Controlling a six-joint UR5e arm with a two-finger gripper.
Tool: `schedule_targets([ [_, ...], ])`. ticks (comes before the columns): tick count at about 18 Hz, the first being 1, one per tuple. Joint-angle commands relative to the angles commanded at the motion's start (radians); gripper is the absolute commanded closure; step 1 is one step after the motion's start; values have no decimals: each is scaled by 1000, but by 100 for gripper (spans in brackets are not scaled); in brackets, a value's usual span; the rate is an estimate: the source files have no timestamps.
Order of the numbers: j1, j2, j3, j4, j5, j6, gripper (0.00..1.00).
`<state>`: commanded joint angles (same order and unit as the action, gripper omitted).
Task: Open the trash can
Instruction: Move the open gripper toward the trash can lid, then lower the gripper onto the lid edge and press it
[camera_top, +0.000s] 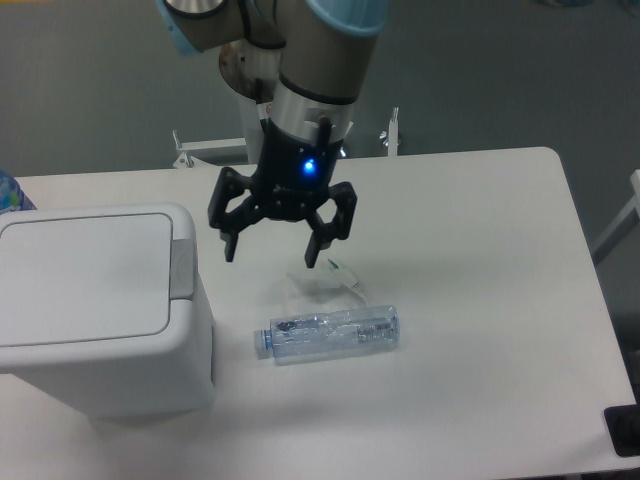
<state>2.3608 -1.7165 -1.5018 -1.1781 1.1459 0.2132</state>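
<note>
The trash can (95, 305) is a large white boxy bin at the table's left, its flat lid down and a grey push tab (182, 268) on the right rim. My gripper (272, 256) hangs open above the table, just right of the tab and apart from it, with nothing between its fingers. Its black fingers point down, and a blue light glows on the wrist.
A clear plastic bottle (328, 334) lies on its side in front of the gripper. A crumpled piece of clear wrap (325, 281) sits just behind the bottle. The arm's base post (272, 100) stands at the table's back edge. A blue object (10, 192) peeks in at far left.
</note>
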Motion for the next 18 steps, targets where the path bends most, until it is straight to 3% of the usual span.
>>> schedule_targets([
  [18,-41,-23,-14,6,3,-6,0],
])
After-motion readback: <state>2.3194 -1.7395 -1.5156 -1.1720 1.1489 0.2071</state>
